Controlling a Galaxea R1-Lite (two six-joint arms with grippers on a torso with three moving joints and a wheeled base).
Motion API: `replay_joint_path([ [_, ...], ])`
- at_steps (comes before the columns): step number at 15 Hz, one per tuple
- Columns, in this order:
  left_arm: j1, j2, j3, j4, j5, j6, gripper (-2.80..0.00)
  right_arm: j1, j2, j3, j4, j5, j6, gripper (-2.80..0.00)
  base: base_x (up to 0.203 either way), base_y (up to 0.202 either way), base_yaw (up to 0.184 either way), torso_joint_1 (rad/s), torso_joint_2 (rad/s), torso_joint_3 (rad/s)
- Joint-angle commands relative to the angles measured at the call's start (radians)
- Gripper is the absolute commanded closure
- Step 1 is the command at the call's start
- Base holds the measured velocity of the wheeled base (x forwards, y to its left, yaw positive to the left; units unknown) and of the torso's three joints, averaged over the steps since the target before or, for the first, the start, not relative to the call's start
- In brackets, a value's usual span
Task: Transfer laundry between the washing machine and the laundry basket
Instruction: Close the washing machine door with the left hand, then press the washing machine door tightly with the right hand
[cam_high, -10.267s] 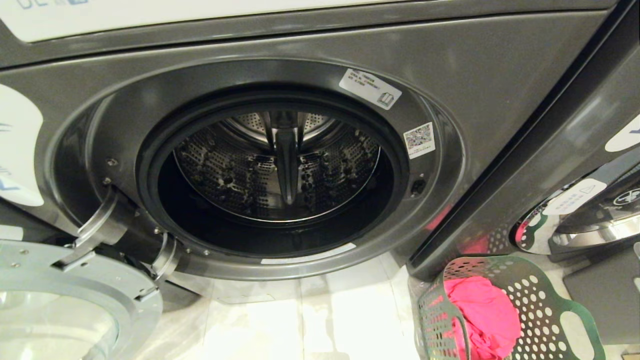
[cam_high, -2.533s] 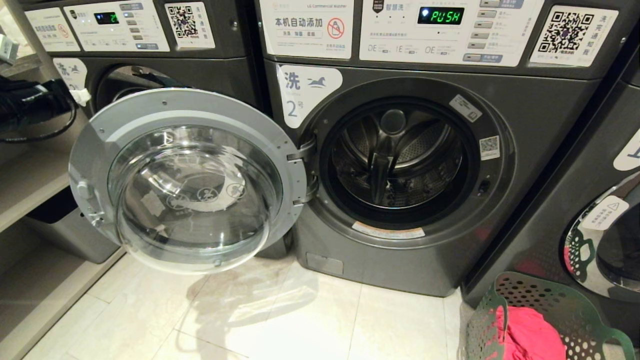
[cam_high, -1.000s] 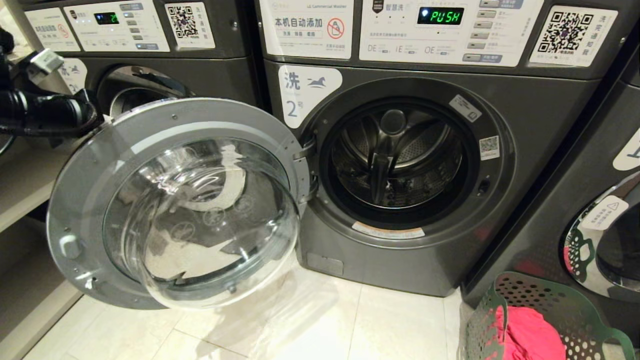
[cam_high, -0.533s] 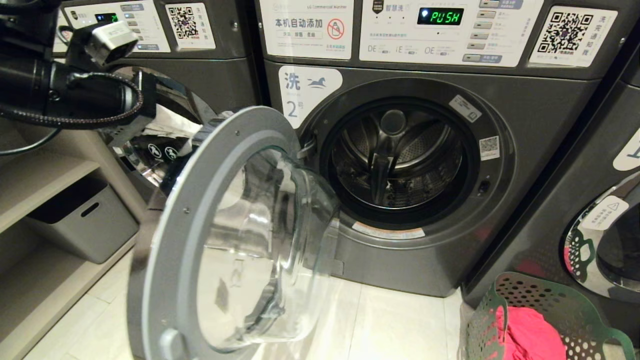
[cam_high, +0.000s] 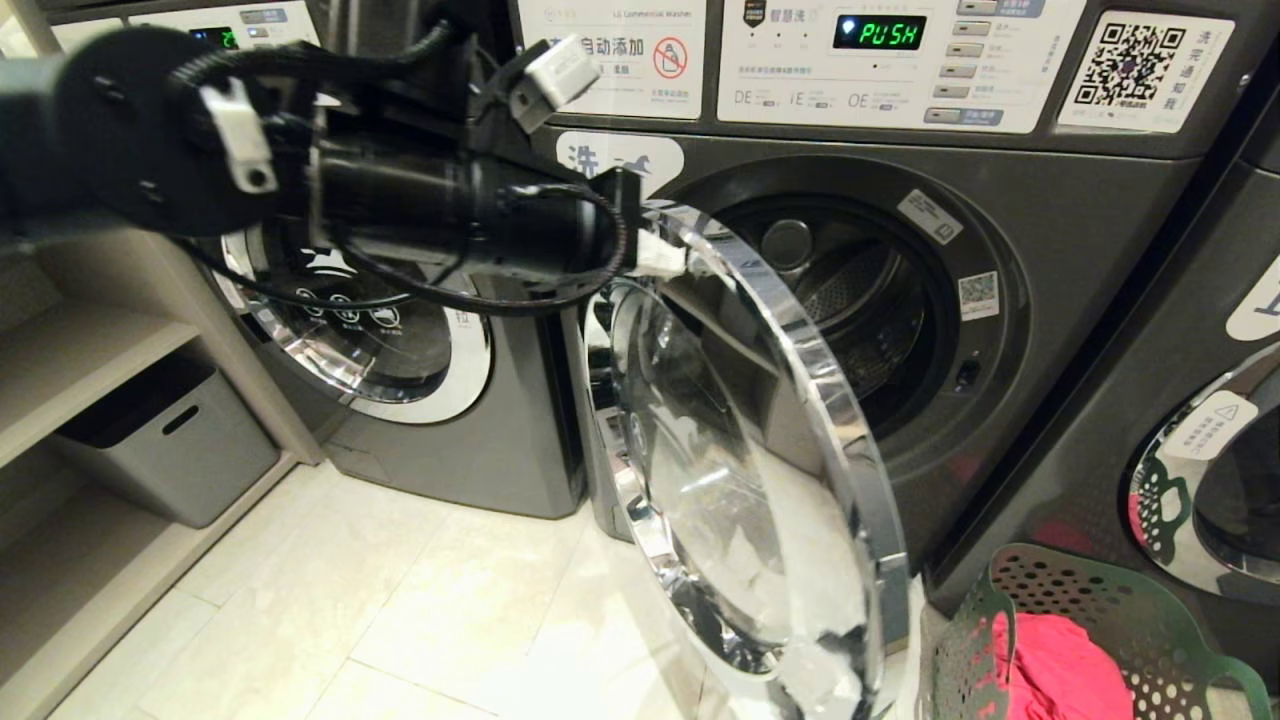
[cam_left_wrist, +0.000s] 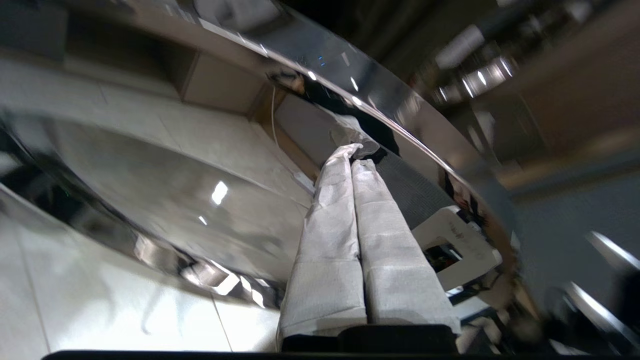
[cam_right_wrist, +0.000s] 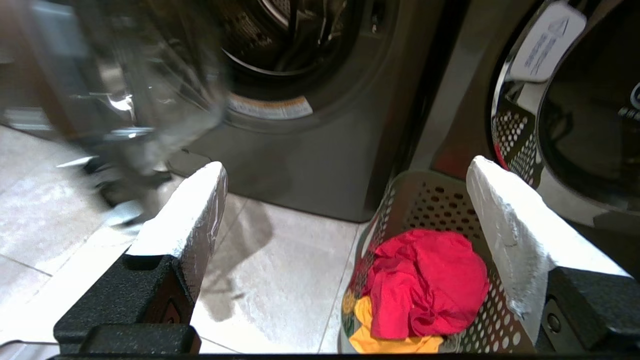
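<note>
Three washing machines stand in a row; the middle washing machine (cam_high: 1000, 200) has its door (cam_high: 760, 450) half open. The left pincer (cam_high: 665, 258), fingers pressed together, touches the door's rim. One green basket (cam_right_wrist: 430, 200) holds red cloth (cam_right_wrist: 430, 280) and yellow cloth (cam_right_wrist: 380, 340) below the wide-spread right pincer (cam_right_wrist: 345, 200).

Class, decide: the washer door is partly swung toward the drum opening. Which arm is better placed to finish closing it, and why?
Left. The left gripper, fingers shut, is pressed against the door at its upper rim. The right gripper hangs open low down, facing the laundry basket, away from the door.
</note>
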Motion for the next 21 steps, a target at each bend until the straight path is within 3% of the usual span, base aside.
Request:
replay_joint_path([
  [1, -0.058, 0.157, -0.001, -0.412, 0.384, 0.005, 0.0, 0.0, 0.048, -0.135, 0.054, 0.004, 0.0, -2.8, 0.0, 0.0, 0.0, 0.0, 0.0, 0.0],
  [2, -0.068, 0.181, 0.001, -0.498, 0.541, 0.002, 0.0, 0.0, 0.118, -0.231, 0.108, 0.008, 0.007, -2.8, 0.0, 0.0, 0.0, 0.0, 0.0, 0.0],
  [3, -0.075, 0.196, 0.002, -0.557, 0.635, -0.006, 0.0, 0.003, 0.213, -0.307, 0.145, 0.018, 0.016, -2.8, 0.0, 0.0, 0.0, 0.0, 0.0, 0.0],
  [4, -0.082, 0.208, 0.002, -0.588, 0.667, -0.007, 0.0, 0.014, 0.33, -0.38, 0.173, 0.041, 0.024, -2.8, 0.0, 0.0, 0.0, 0.0, 0.0, 0.0],
  [7, -0.085, 0.228, 0.0, -0.631, 0.706, 0.014, 0.0, 0.04, 0.717, -0.517, 0.176, 0.102, 0.034, -2.8, 0.0, 0.0, 0.0, 0.0, 0.0, 0.0],
  [9, -0.111, 0.196, 0.001, -0.681, 0.752, 0.028, 0.0, 0.049, 1.026, -0.585, 0.078, 0.113, 0.036, -2.8, 0.0, 0.0, 0.0, 0.0, 0.0, 0.0],
  [11, -0.129, 0.126, 0.001, -0.689, 0.791, 0.108, 0.0, 0.054, 1.305, -0.65, -0.07, 0.089, 0.036, -2.8, 0.0, 0.0, 0.0, 0.0, 0.0, 0.0],
  [13, -0.136, 0.042, 0.001, -0.694, 0.813, 0.205, 0.0, 0.058, 1.544, -0.716, -0.238, 0.048, 0.033, -2.8, 0.0, 0.0, 0.0, 0.0, 0.0, 0.0],
  [15, -0.137, -0.051, 0.001, -0.691, 0.82, 0.254, 0.0, 0.058, 1.722, -0.769, -0.394, -0.047, 0.005, -2.8, 0.0, 0.0, 0.0, 0.0, 0.0, 0.0],
  [19, -0.135, -0.177, 0.004, -0.666, 0.886, 0.287, 0.0, 0.03, 1.88, -0.817, -0.572, -0.252, -0.051, -2.8, 0.0, 0.0, 0.0, 0.0, 0.0, 0.0],
  [21, -0.131, -0.18, 0.005, -0.659, 0.888, 0.288, 0.0, -0.006, 1.918, -0.823, -0.626, -0.271, -0.077, -2.8, 0.0, 0.0, 0.0, 0.0, 0.0, 0.0],
])
